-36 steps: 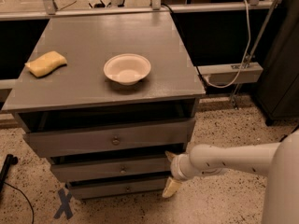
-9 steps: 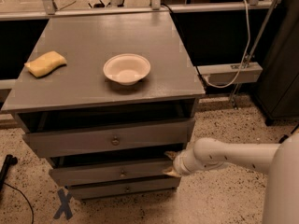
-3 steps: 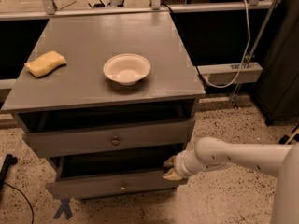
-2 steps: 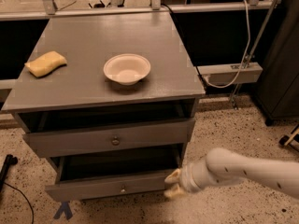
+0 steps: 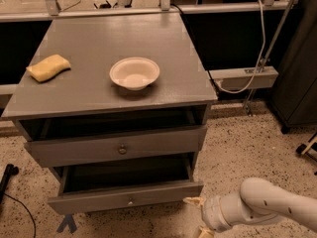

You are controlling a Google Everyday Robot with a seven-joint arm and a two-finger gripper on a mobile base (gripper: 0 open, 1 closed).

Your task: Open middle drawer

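Middle drawer, the grey-painted wooden one with a flat long front [image 5: 99,198] and a small round brass knob [image 5: 130,201], is pulled out of the grey desk [image 5: 99,33], and its dark interior is visible from above. It sits under the taller-fronted grey top drawer [image 5: 74,151], which juts out only slightly, and its front stands well forward of that one. The gripper [image 5: 198,216] is low at the bottom right, on the end of a white arm [image 5: 267,207] coming in from the right edge. The jaws are released: two tan fingertips [image 5: 193,201] are spread one above the other with nothing between them. The upper tip is just beside the right end of the middle drawer's front, below its corner; can't tell if it touches. The knob is well to the left of the jaws, outside the gap. On the desk top: a round white bowl [image 5: 133,73] near the centre, upright, and a yellow sponge [image 5: 48,67] towards the left edge, well apart from it. Blue tape cross [image 5: 67,224] on the speckled floor [image 5: 237,148], below the drawer's left corner.
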